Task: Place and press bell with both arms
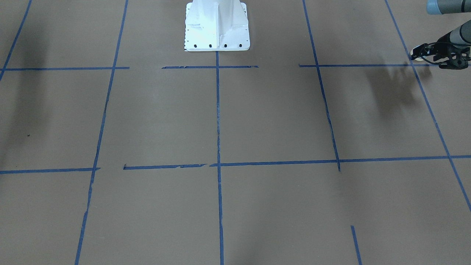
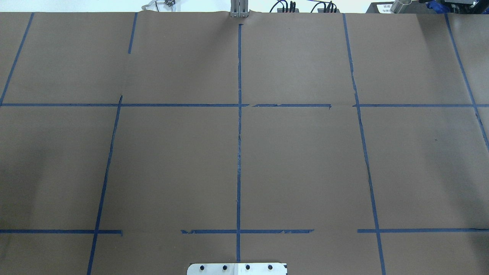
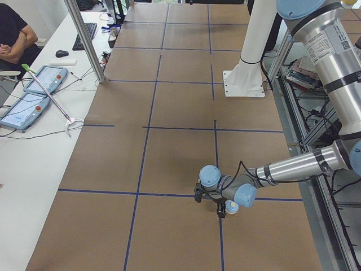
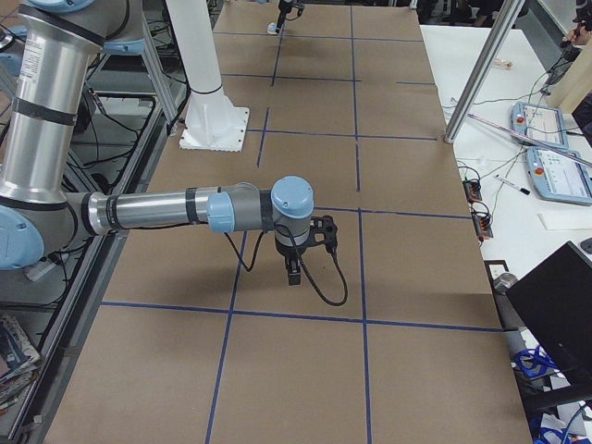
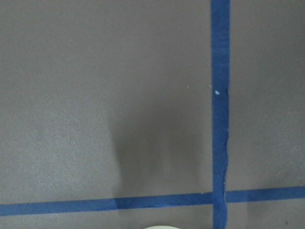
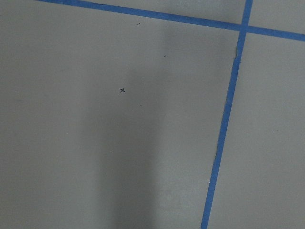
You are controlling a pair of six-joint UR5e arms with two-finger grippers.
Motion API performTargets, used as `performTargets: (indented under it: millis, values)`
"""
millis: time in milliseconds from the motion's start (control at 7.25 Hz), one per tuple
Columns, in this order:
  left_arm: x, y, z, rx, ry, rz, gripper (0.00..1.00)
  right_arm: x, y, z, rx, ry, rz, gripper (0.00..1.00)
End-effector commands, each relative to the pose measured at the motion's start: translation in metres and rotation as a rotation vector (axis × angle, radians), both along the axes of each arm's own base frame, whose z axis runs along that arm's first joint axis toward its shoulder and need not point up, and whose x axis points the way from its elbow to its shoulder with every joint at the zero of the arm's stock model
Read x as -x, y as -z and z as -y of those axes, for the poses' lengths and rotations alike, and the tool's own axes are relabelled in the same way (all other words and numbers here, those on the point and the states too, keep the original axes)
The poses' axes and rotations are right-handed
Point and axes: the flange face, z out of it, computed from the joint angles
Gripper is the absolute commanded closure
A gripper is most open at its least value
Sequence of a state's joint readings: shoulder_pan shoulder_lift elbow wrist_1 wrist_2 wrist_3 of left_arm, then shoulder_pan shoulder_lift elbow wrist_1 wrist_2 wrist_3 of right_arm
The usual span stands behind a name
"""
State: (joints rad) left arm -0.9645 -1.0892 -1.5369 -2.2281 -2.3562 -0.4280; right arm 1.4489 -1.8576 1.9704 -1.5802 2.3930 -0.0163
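The bell shows as a small cream piece (image 1: 418, 61) at the tip of my left gripper (image 1: 423, 56), at the right edge of the front view, low over a blue tape crossing. In the left side view the bell's cream base (image 3: 231, 209) sits right at the left gripper (image 3: 221, 210), which is open. A cream sliver of the bell (image 5: 162, 227) shows at the bottom of the left wrist view. My right gripper (image 4: 292, 272) points down well above the paper and shows only in the right side view. It is open. The overhead view shows neither arm.
The white pedestal (image 1: 217, 27) stands at the robot's side of the brown paper, which is marked with blue tape lines (image 2: 239, 133). A white side table with tablets (image 3: 34, 90) and a metal post (image 3: 84, 39) lie beyond the far edge. A laptop (image 4: 555, 314) is there too.
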Motion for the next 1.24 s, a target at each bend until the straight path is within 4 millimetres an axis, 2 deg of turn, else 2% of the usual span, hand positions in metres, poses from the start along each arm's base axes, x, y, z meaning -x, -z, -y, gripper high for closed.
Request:
performTargets:
  millis: [0, 276, 414, 552, 690, 828, 966, 1103]
  values:
    - [-0.001, -0.010, -0.006, 0.022, -0.016, 0.010, 0.00, 0.000, -0.001, 0.000, 0.003, 0.000, 0.000, 0.00]
    - [-0.004, -0.010, -0.009, 0.029, -0.030, 0.007, 0.02, 0.000, -0.001, 0.001, 0.001, 0.000, 0.000, 0.00]
    - [-0.004, -0.010, -0.009, 0.030, -0.030, 0.006, 0.12, 0.000, -0.001, 0.000, 0.001, 0.000, 0.000, 0.00]
    - [-0.003, -0.011, -0.011, 0.038, -0.029, 0.009, 0.54, 0.000, 0.000, 0.001, 0.000, 0.000, 0.000, 0.00]
    - [-0.002, -0.010, -0.014, 0.046, -0.029, 0.000, 0.86, 0.001, 0.001, 0.001, -0.003, -0.001, 0.002, 0.00]
    - [-0.007, 0.005, -0.016, 0.066, -0.037, -0.099, 0.95, 0.001, 0.001, 0.001, -0.003, -0.001, 0.002, 0.00]
    - [-0.006, 0.036, -0.021, 0.067, 0.002, -0.153, 0.99, 0.001, 0.004, 0.001, -0.006, -0.001, 0.009, 0.00]
    - [-0.011, 0.072, -0.015, 0.054, 0.058, -0.191, 1.00, 0.001, 0.005, 0.003, -0.011, -0.001, 0.009, 0.00]
